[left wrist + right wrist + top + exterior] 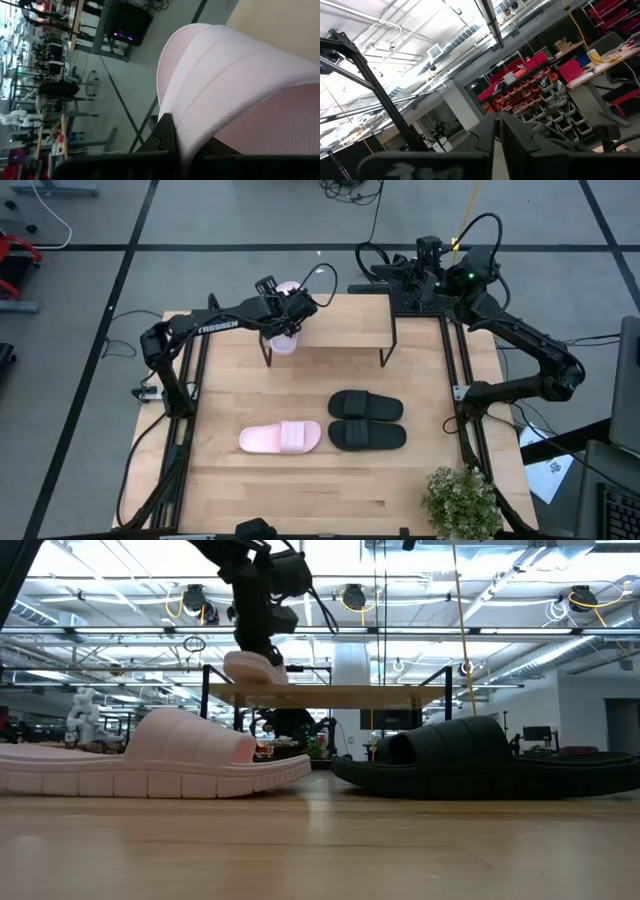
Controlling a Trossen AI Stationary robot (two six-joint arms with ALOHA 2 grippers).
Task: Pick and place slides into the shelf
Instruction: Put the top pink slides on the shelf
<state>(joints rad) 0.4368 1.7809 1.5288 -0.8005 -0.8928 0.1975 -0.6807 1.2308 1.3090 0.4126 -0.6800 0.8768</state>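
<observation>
My left gripper (288,308) is shut on a pale pink slide (284,338) over the left end of the shelf (340,325), a low rack with a light wooden top on thin black legs. In the low view this slide (255,668) hangs just above the shelf top (340,695); I cannot tell whether it touches. The other pink slide (281,438) and two black slides (366,405) (368,435) lie sole-down on the table in front of the shelf. My right gripper (497,135) is shut and waits behind the shelf's far right corner (392,278). My left gripper holds the pink slide about midway along its length, pinched between the two fingers, coming from above. One dark finger (165,135) lies against the slide's pale side (200,120). The slide is lifted off the table, tilted, below the gripper (262,640).
A potted plant (460,502) stands at the table's near right corner. The arms' black frames (185,400) (462,380) run along the left and right table edges. Bare wood shows between the shelf and the slides (300,385) and along the near edge.
</observation>
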